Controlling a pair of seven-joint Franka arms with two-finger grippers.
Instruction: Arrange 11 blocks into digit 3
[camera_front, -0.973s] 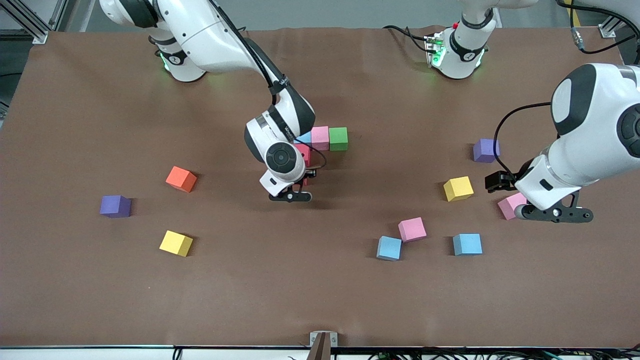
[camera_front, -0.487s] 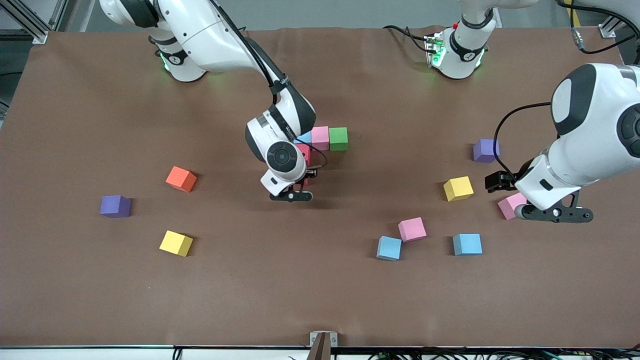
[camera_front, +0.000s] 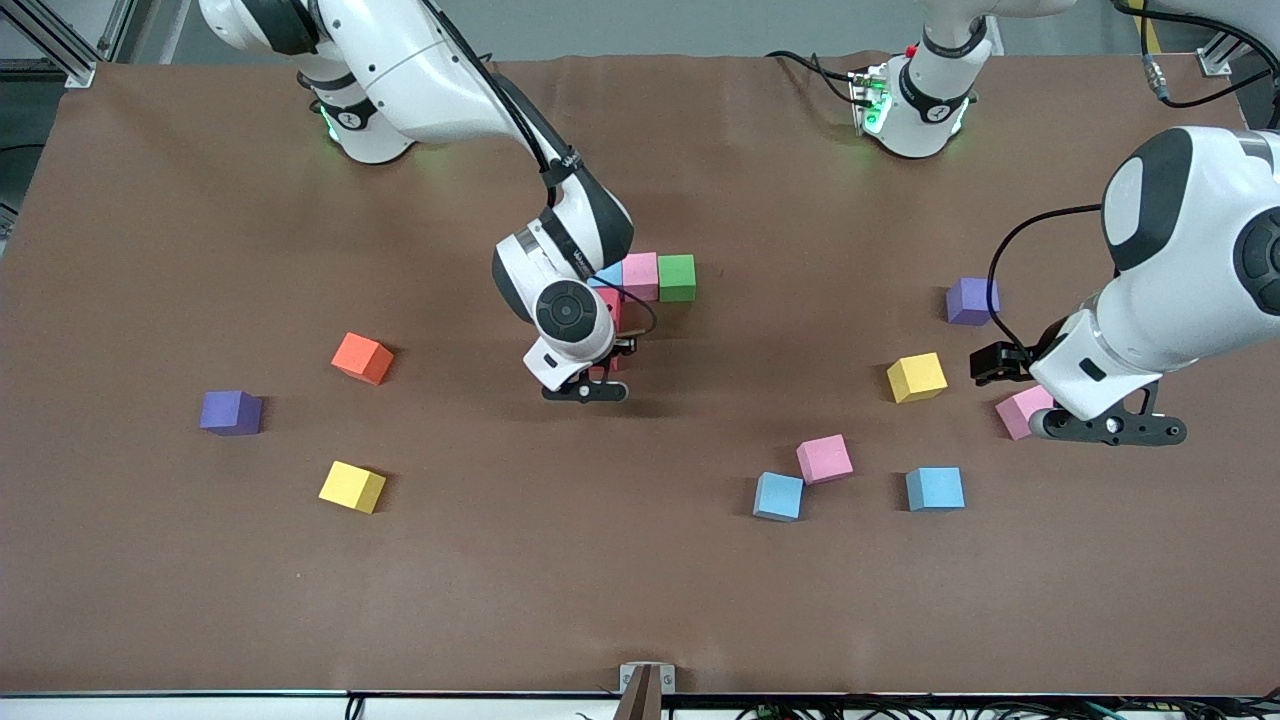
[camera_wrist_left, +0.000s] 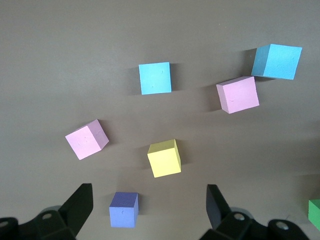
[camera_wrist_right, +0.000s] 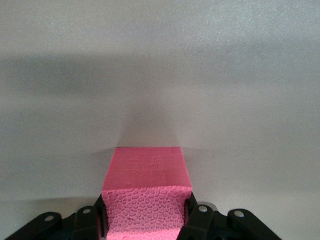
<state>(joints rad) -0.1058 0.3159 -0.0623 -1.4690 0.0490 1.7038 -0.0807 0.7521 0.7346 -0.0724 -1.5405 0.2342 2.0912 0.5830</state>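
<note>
A row of light blue (camera_front: 607, 275), pink (camera_front: 640, 275) and green (camera_front: 677, 277) blocks lies mid-table, with a red block (camera_front: 611, 304) touching the light blue one on its nearer side. My right gripper (camera_front: 586, 391) is shut on a second red block (camera_wrist_right: 146, 192), low over the table right beside the first red one. My left gripper (camera_front: 1110, 428) hangs open and empty high above the table at the left arm's end. Loose blocks: yellow (camera_front: 916, 377), pink (camera_front: 824, 459), two light blue (camera_front: 778, 496) (camera_front: 935, 488), orange (camera_front: 362, 358), yellow (camera_front: 352, 486).
A purple cube (camera_front: 972, 300) sits farther from the front camera than the yellow block at the left arm's end. Another purple cube (camera_front: 231, 412) lies near the orange block at the right arm's end. The brown mat (camera_front: 560, 580) covers the table.
My right gripper has crept slightly toward the left arm's end with the red block in it. The left arm has not moved.
</note>
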